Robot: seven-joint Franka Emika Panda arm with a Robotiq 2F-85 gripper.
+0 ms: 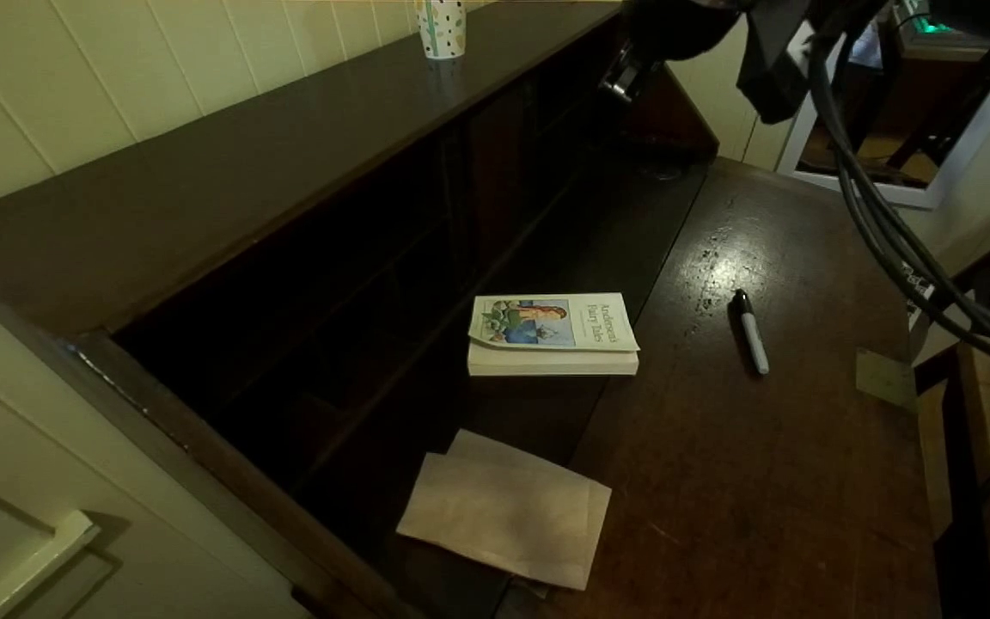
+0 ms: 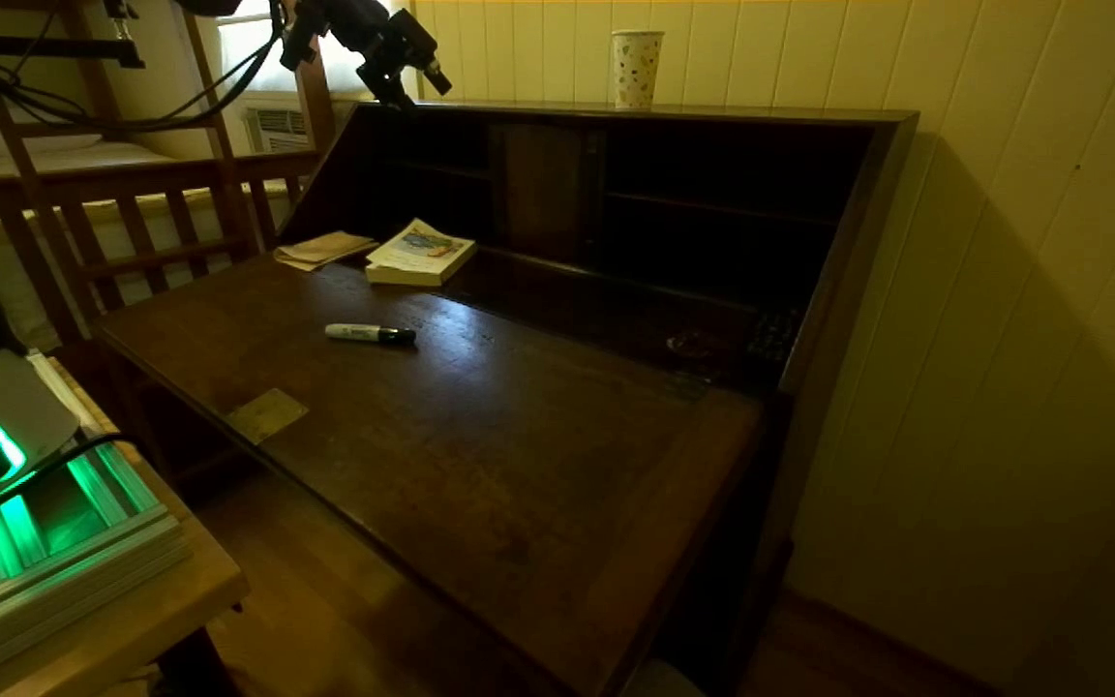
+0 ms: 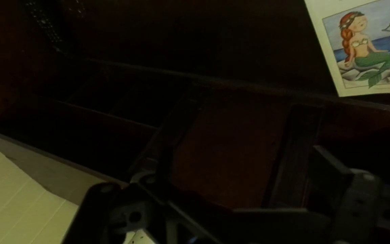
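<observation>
In the wrist view my gripper [image 3: 245,159] stands open, its dark fingers wide apart with only the desk's reddish inner panel [image 3: 232,149] seen behind the gap. It hangs high by the desk's upper shelf, as an exterior view shows the gripper [image 2: 420,92] above the desk's far side. Nothing is held. A paperback of fairy tales [image 1: 553,335] lies face up on the desk, and a corner of the book [image 3: 332,67] shows in the wrist view. Brown folded paper [image 1: 508,511] lies beside it. A grey marker with a black cap [image 2: 371,334] rests on the writing surface.
A spotted paper cup [image 2: 636,68] stands upright on the desk's top ledge [image 1: 289,163]. Under the ledge are dark open compartments [image 2: 722,223]. Cables [image 1: 882,232] hang from the arm. A brass-coloured plate [image 2: 267,416] sits near the desk's front edge.
</observation>
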